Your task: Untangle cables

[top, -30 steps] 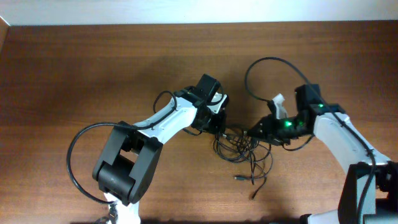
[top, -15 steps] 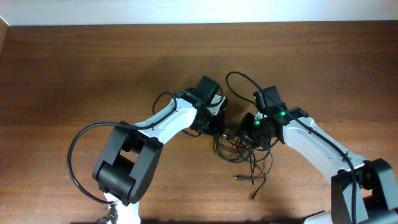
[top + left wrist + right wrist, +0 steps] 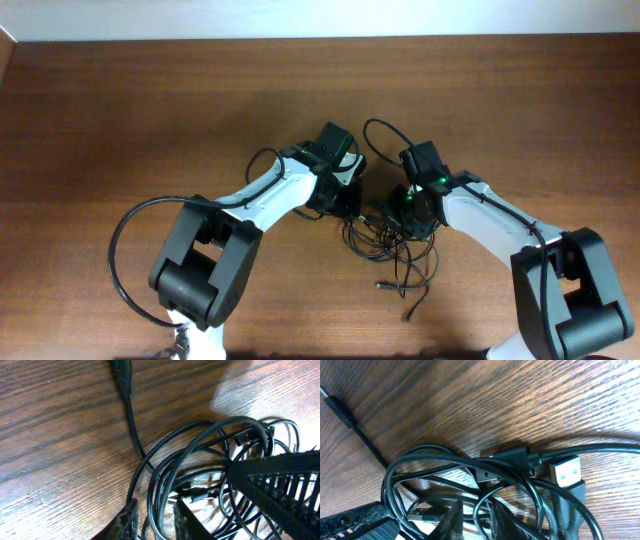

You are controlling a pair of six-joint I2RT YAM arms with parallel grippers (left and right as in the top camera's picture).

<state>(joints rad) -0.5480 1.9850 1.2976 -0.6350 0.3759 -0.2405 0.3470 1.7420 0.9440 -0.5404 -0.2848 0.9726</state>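
Overhead, we see the cables (image 3: 385, 238) knotted on the tabletop (image 3: 140, 100), directly beneath and between both tips. Our left end effector (image 3: 156, 517) is nearly closed, with several strands loose between its fingers. Our right end effector (image 3: 472, 517) is closing on a loop, with a USB plug (image 3: 565, 472) just ahead to its right.

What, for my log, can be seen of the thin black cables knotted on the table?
The thin black cables lie in overlapping rubbery loops on the brown wooden table. A silver-tipped USB plug and a slim plug end show; loose tails trail toward the near edge. Strands pass between the fingertips of the left gripper and the right gripper; grip unclear.
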